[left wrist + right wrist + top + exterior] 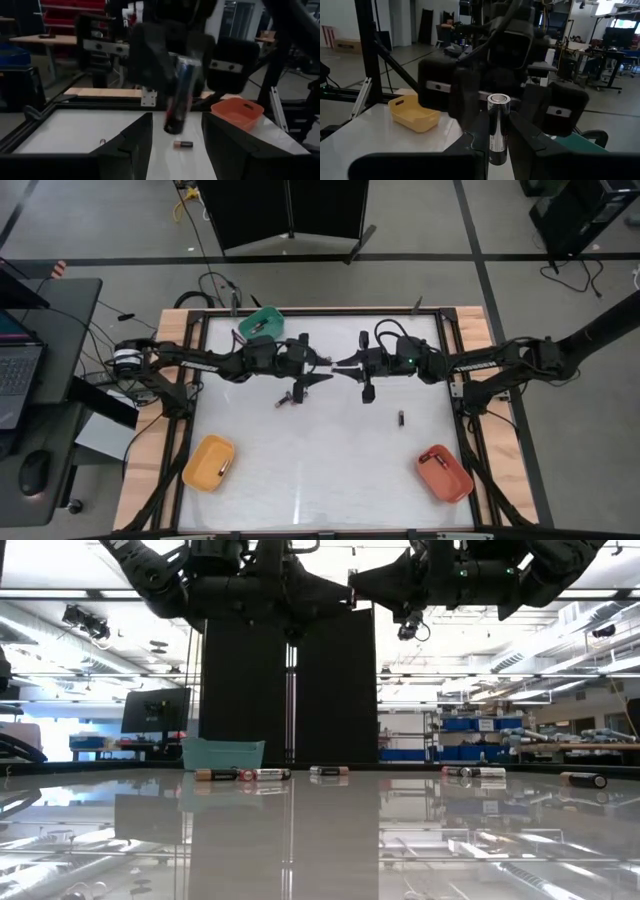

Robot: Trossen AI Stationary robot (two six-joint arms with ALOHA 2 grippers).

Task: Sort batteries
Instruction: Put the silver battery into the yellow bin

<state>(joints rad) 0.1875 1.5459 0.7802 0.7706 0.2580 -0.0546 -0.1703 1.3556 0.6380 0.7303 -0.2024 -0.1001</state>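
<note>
Gripping a large battery (498, 128) upright between its fingers, the right gripper (345, 364) hangs above the table's middle, nose to nose with the left gripper (322, 363), whose fingers stand spread around that cell, seemingly for a handover. Just below lies a small battery (183, 144), and well beyond wait the orange bin (444, 473), yellow bin (208, 463) and green bin (261, 322).

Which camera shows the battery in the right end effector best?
Right wrist view: the battery stands upright between the right end effector fingers, silver end visible. Left wrist view shows it blurred, farther off. High and low views don't resolve it.
</note>
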